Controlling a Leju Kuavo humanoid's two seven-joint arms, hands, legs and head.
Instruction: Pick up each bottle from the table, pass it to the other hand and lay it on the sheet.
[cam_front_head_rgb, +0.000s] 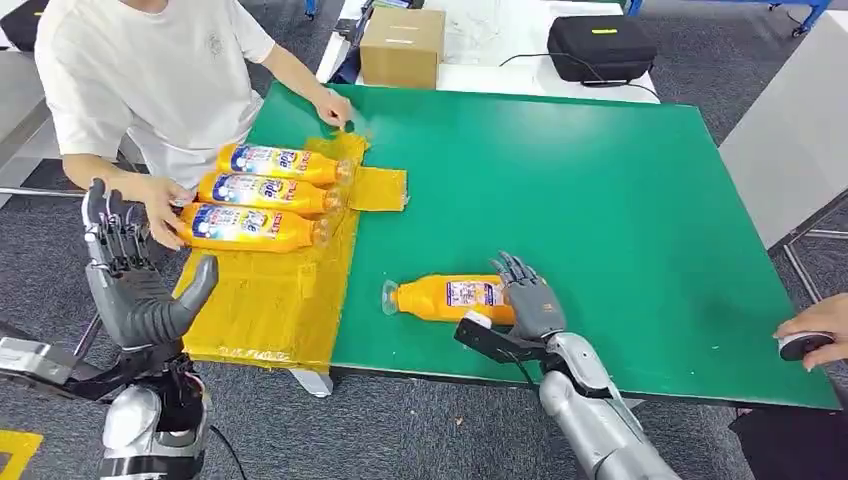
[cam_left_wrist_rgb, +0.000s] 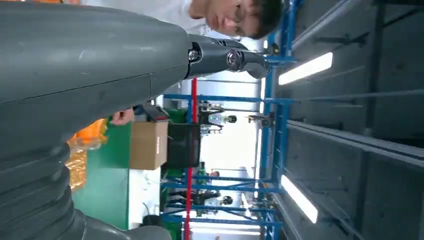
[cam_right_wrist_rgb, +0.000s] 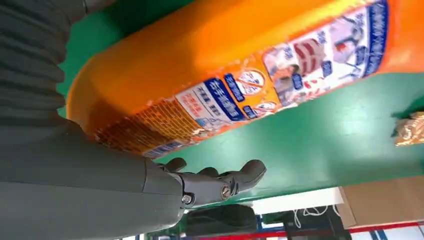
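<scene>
On yellow sheet (cam_front_head_rgb: 262, 300): three bottles (cam_front_head_rgb: 262, 193) | green table (cam_front_head_rgb: 600, 210): one bottle (cam_front_head_rgb: 445, 297) | right robot hand (cam_front_head_rgb: 530, 298) cupping it, grasp unclear | left robot hand (cam_front_head_rgb: 135, 285) released

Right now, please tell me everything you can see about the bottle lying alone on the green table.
The orange bottle looks like plastic, with a blue, white and red printed label around its middle and a pale cap end pointing toward the yellow sheet. It lies on its side on the green table, apart from the sheet and its three bottles. The right robot hand is at its base end, fingers over it; a firm grip is not clear.
</scene>
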